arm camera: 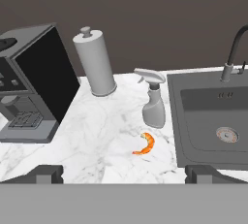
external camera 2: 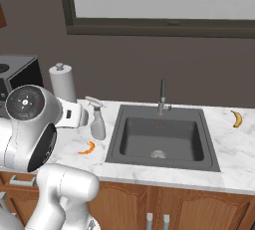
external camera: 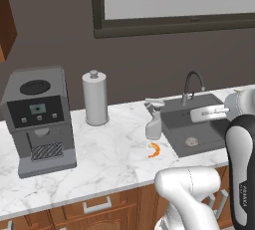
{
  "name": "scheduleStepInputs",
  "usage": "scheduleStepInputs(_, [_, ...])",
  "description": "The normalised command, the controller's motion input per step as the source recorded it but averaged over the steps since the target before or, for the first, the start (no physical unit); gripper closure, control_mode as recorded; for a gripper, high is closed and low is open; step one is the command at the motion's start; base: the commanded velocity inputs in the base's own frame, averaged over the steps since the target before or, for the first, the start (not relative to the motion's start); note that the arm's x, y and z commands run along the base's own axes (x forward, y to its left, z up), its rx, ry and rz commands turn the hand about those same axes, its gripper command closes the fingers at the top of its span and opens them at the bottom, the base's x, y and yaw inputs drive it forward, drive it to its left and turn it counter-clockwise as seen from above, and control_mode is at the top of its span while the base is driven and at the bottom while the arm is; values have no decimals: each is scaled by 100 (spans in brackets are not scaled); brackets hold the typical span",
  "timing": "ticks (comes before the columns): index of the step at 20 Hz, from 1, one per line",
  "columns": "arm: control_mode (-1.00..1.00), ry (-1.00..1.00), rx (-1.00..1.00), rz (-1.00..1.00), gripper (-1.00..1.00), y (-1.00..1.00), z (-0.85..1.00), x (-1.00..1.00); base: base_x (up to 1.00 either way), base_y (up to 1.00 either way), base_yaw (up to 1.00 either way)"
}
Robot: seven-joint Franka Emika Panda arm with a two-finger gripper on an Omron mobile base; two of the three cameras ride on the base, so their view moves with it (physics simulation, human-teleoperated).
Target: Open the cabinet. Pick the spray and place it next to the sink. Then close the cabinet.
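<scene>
The spray [external camera: 154, 122] [external camera 2: 97, 122] [arm camera: 154, 106], a pale translucent bottle with a white trigger, stands upright on the marble counter just left of the sink [external camera: 209, 135] [external camera 2: 159, 137] [arm camera: 208, 111]. My gripper [arm camera: 125, 174] is open with nothing between its fingertips [arm camera: 46, 173], and it looks down at the counter from above and in front of the bottle. In the left base view the white hand [external camera: 209, 113] hangs over the sink and points toward the spray. Of the cabinet, a brown wooden corner [external camera: 5, 20] shows at the upper left; whether its doors are open I cannot tell.
A boxy grey coffee machine [external camera: 40, 119] stands at the left, with a paper towel roll [external camera: 95, 98] beside it. A small orange piece of food [external camera: 154, 150] lies in front of the spray. A banana [external camera 2: 238, 118] lies right of the sink. A faucet [external camera 2: 162, 97] rises behind the basin.
</scene>
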Motion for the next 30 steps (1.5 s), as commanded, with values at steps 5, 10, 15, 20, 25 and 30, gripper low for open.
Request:
scheduleStepInputs(5, [-100, 0, 0, 0, -100, 0, 0, 0, 0, 0, 0])
scheduleStepInputs(10, [-100, 0, 0, 0, -100, 0, 0, 0, 0, 0, 0])
scheduleStepInputs(15, [-100, 0, 0, 0, -100, 0, 0, 0, 0, 0, 0])
scheduleStepInputs(20, [-100, 0, 0, 0, -100, 0, 0, 0, 0, 0, 0])
scheduleStepInputs(25, [-100, 0, 0, 0, -100, 0, 0, 0, 0, 0, 0])
scheduleStepInputs(30, [100, 0, 0, 0, -100, 0, 0, 0, 0, 0, 0])
